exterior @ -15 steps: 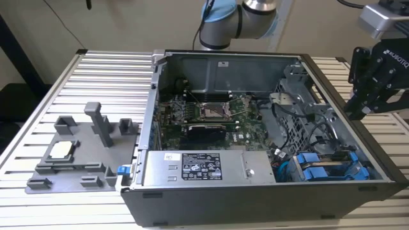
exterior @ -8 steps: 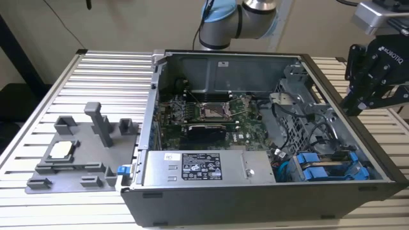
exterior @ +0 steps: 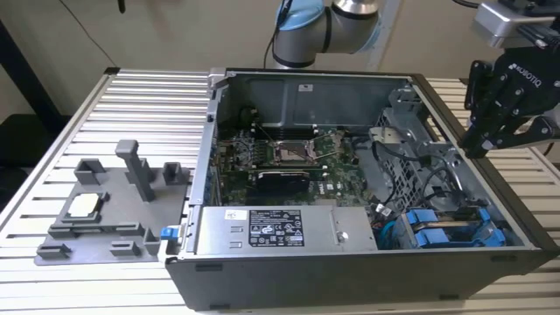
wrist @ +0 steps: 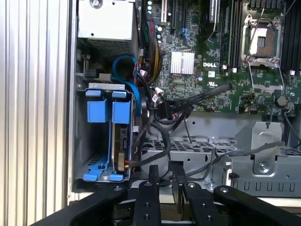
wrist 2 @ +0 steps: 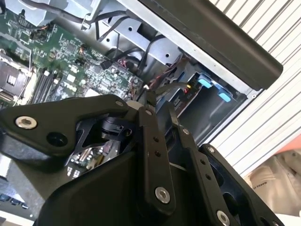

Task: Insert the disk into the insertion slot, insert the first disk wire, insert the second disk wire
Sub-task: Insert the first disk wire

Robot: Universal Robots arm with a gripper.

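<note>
One open computer case (exterior: pixel 350 275) stands on the slatted desk (exterior: pixel 131 105). Two blue carriers (exterior: pixel 435 228) sit side by side in the bay at its near corner, on the exterior view's right. The disk (wrist: pixel 121 141) is seated in one of them (dark wires (wrist: pixel 162 136) bunch just beside it). One claw (exterior: pixel 479 149) hangs over the case's edge on that same side, clenched and grasping nothing.

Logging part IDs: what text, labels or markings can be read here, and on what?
White sticker on the grey boxy power supply: dense print, too small to read.
Green motherboard: white brand logo, left unquoted; tiny white markings, too small to read.
Black gripper, exterior view: white brand lettering on its body, left unquoted.
</note>
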